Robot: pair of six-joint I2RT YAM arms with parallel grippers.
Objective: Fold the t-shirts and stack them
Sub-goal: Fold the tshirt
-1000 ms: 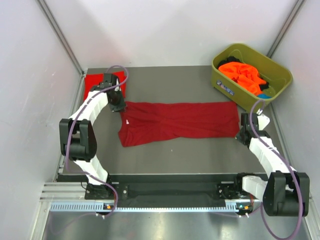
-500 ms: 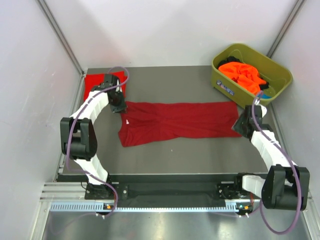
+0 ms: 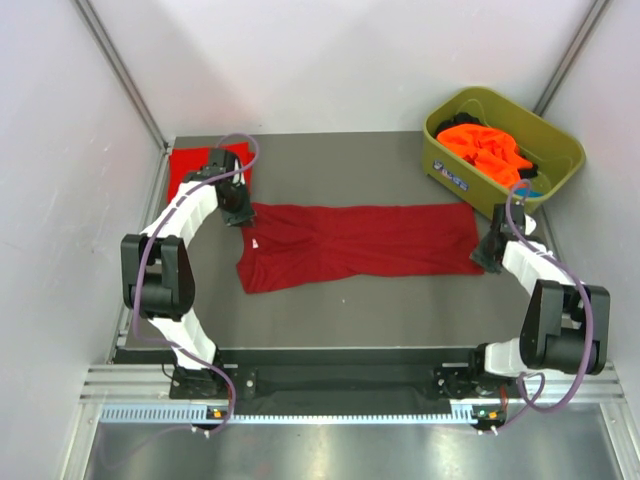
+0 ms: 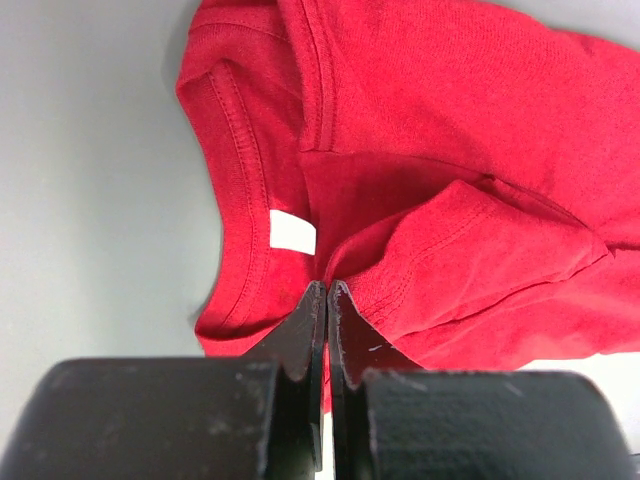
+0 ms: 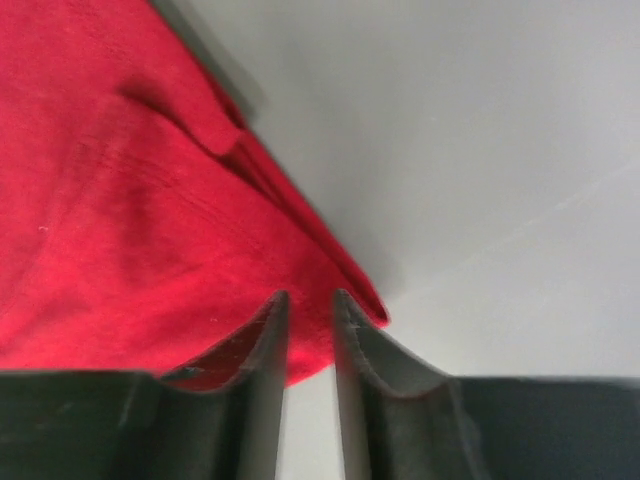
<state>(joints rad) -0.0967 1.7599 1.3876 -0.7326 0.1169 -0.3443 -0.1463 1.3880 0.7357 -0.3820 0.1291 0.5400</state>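
Crimson t-shirt [image 3: 355, 243] lies flat, left jaws clamped on collar edge, right jaws apart at hem.

bright red shirt [image 3: 181, 166] partly behind left arm [image 3: 190, 207]

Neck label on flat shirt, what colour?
The small rectangular neck label is white; best in left wrist view.

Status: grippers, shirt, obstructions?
Left gripper shut on crimson t-shirt near collar. Right gripper at its hem corner, grip unclear. Olive tub close beyond it.
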